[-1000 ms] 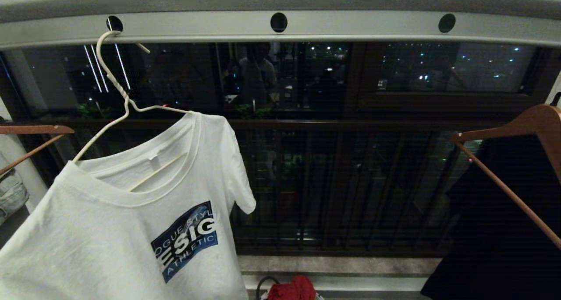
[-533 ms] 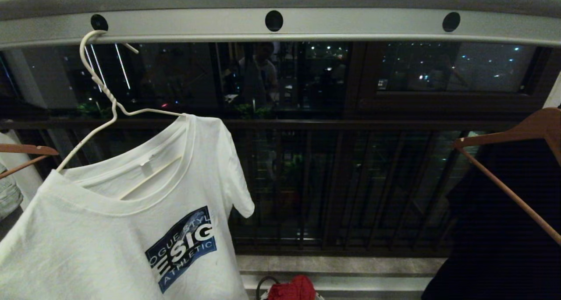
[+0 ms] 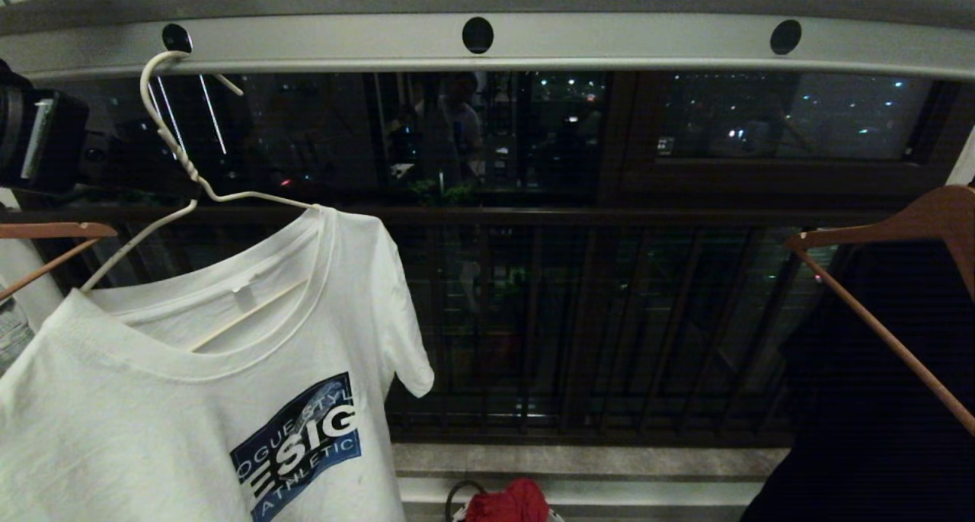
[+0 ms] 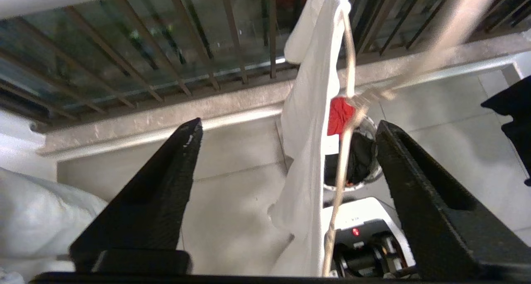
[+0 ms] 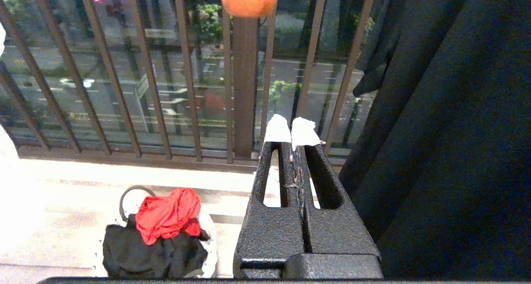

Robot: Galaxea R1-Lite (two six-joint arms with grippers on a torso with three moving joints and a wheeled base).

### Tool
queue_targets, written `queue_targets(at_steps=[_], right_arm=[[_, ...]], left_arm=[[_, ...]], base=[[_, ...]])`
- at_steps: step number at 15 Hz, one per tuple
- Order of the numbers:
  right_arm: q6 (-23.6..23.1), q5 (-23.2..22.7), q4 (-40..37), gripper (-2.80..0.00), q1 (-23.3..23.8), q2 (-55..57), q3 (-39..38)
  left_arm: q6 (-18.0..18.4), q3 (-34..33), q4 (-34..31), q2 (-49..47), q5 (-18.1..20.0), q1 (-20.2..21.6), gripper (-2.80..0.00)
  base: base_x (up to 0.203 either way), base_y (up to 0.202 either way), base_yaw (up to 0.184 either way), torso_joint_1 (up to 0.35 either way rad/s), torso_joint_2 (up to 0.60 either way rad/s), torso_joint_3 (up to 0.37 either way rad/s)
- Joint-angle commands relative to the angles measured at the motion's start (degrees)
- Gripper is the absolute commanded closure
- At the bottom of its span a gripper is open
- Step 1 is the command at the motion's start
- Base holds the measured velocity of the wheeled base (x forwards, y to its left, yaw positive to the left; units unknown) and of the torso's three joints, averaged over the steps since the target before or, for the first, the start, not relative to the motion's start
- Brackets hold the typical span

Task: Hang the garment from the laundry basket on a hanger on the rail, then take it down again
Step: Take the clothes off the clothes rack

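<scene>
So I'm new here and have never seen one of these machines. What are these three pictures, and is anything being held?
It is a two-armed robot on wheels, and each picture comes from one of its cameras.

The head camera looks forward at the rail, a pale bar with round holes. A white wire hanger hooks into one hole and carries the white T-shirt. A brown wooden hanger with a black garment shows on the right.

The left wrist camera looks past the left pincer. It is open, with the hanger's wire and the shirt between its tips, gripping nothing.

The right wrist camera shows the right pincer shut and empty. On the floor below is the laundry basket, holding a red cloth and dark clothing.
</scene>
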State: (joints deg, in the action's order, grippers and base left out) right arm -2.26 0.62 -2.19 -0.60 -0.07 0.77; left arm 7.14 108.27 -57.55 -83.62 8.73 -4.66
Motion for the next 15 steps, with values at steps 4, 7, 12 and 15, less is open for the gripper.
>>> queue_targets(at_steps=[4, 7, 12, 15], right_arm=[[0.0, 0.0, 0.0, 0.00, 0.0, 0.1, -0.1], [0.0, 0.0, 0.0, 0.00, 0.0, 0.1, 0.0], [0.0, 0.0, 0.0, 0.00, 0.0, 0.1, -0.1], [0.0, 0.1, 0.0, 0.00, 0.0, 0.1, 0.0]], left_arm=[[-3.2, -5.9, 8.5, -1.1, 1.9, -0.5, -2.80], [-3.9, -12.6, 15.8, -0.7, 2.1, -0.6, -2.80], [-5.9, -18.8, 26.8, 1.2, 2.2, -1.3, 0.00], [-5.8, -20.9, 27.5, 3.8, 2.2, -1.7, 0.00]], base=[[0.000, 0.000, 0.000, 0.000, 0.00, 0.000], [0.000, 0.000, 0.000, 0.000, 0.00, 0.000], [0.000, 0.000, 0.000, 0.000, 0.00, 0.000], [0.000, 0.000, 0.000, 0.000, 0.00, 0.000]])
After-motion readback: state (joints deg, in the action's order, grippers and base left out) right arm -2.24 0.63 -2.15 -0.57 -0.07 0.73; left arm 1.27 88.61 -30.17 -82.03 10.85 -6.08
